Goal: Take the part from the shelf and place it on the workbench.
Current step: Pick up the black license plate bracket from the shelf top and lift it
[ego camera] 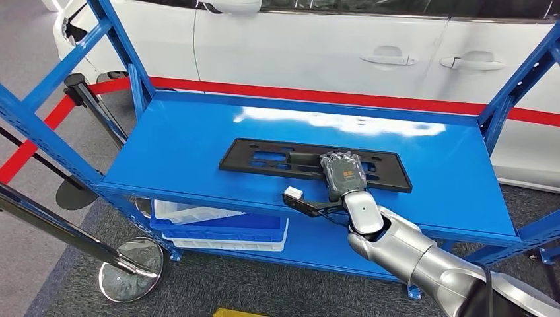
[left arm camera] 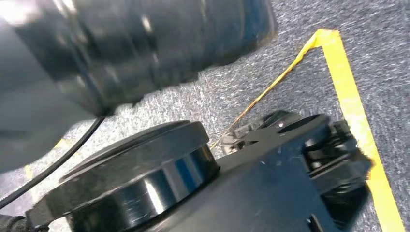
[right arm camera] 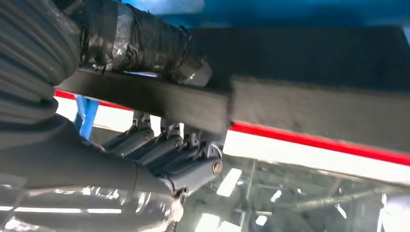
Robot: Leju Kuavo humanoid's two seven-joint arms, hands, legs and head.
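The part is a long flat black frame with cut-outs, lying across the middle of the blue shelf's top board. My right hand reaches over its near edge, right of centre, palm down on it. In the right wrist view the taped thumb sits on one face of the part's bar and the fingers curl around the other, so the hand grips that edge. My left hand is a dark blur hanging over the floor; how its fingers lie is unclear.
Blue uprights stand at the shelf's left and right ends. A white car is close behind the shelf. White and blue bins sit on the lower board. A stanchion base stands at front left. Yellow tape marks the carpet.
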